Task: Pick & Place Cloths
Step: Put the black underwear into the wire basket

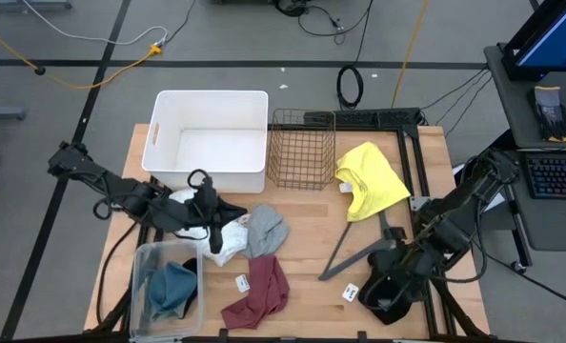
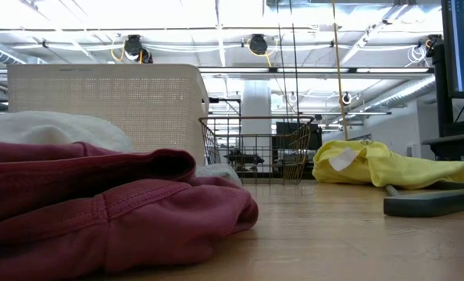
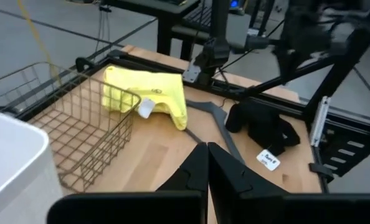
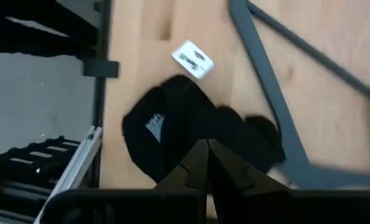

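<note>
at the near edge of the tabletop (image 1: 307, 214) a maroon cloth (image 1: 259, 293) lies crumpled, and in the low view it fills the foreground. left of it a clear plastic bin (image 1: 142, 262) holds a teal-blue cloth (image 1: 171, 289). at the near right corner a black cloth (image 4: 191, 134) lies bunched up with a white tag (image 4: 193, 59) just beside it; the right gripper (image 4: 207, 149) hangs well above this cloth with its fingers pressed together, and i cannot tell whether any fabric is pinched between them. a dark grey hanger (image 1: 354, 252) lies flat between the black cloth and the middle of the tabletop.

further in, a grey cloth (image 1: 267, 230) rests beside a white cloth (image 1: 228, 233). the left gripper (image 3: 207, 152) sits above the white cloth, its fingers closed with nothing seen between them in its own wrist view.

beyond the hanger a yellow cloth (image 1: 371, 179) is spread just right of a wire basket (image 1: 302, 148). a white tub (image 1: 212, 138) stands at the far left, touching the basket.
</note>
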You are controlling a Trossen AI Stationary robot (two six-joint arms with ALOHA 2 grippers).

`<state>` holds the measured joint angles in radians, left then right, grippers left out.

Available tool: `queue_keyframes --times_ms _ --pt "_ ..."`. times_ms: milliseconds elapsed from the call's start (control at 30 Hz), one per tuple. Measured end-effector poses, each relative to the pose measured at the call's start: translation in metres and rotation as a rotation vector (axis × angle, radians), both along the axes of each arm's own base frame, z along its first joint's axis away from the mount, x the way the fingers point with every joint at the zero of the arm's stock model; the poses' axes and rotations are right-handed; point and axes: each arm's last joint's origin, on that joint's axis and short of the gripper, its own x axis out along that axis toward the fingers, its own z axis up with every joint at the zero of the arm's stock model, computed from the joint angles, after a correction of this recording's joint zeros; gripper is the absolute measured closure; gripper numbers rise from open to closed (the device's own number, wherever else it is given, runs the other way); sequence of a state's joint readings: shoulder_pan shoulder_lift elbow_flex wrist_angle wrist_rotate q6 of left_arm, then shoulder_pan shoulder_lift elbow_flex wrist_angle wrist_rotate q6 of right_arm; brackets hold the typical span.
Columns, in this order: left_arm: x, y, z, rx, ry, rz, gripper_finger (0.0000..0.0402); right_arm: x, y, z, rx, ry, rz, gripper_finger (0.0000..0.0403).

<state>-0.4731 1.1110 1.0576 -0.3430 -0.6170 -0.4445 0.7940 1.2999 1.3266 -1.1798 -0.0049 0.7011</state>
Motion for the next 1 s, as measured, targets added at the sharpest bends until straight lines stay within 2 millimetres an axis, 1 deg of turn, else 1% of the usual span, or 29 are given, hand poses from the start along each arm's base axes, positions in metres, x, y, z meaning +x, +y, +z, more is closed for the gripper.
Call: queue_keyframes --times_ms 133,233,467,533,667,767,900,1000 --pt "0.002 0.002 0.001 -0.002 -0.001 -0.023 0.0387 -0.003 -0.003 -0.002 -0.017 0.056 -0.085 0.0388" --pt "0.002 0.002 0.001 -0.006 -0.002 -0.028 0.0382 -0.003 -0.003 -0.002 -0.013 0.062 -0.108 0.0363" --pt "0.002 0.002 0.001 -0.007 -0.002 -0.030 0.0398 -0.003 -0.002 -0.003 -0.005 0.077 -0.119 0.0267" --pt "0.002 0.002 0.001 -0.007 -0.001 -0.030 0.0398 -0.003 -0.002 -0.007 0.014 0.101 -0.108 0.0238" --pt "0.002 0.002 0.001 -0.007 -0.001 -0.030 0.0382 -0.005 0.000 -0.026 0.044 0.182 -0.085 0.0191" --pt "0.002 0.002 0.001 -0.007 -0.001 -0.030 0.0374 -0.007 0.000 -0.046 0.056 0.250 -0.101 0.0171" --pt "0.002 0.002 0.001 -0.006 0.000 -0.030 0.0377 -0.011 -0.006 -0.068 0.023 0.328 -0.205 0.0164" --pt "0.002 0.002 0.001 -0.006 0.001 -0.029 0.0385 -0.012 -0.008 -0.082 0.027 0.349 -0.218 0.0167"
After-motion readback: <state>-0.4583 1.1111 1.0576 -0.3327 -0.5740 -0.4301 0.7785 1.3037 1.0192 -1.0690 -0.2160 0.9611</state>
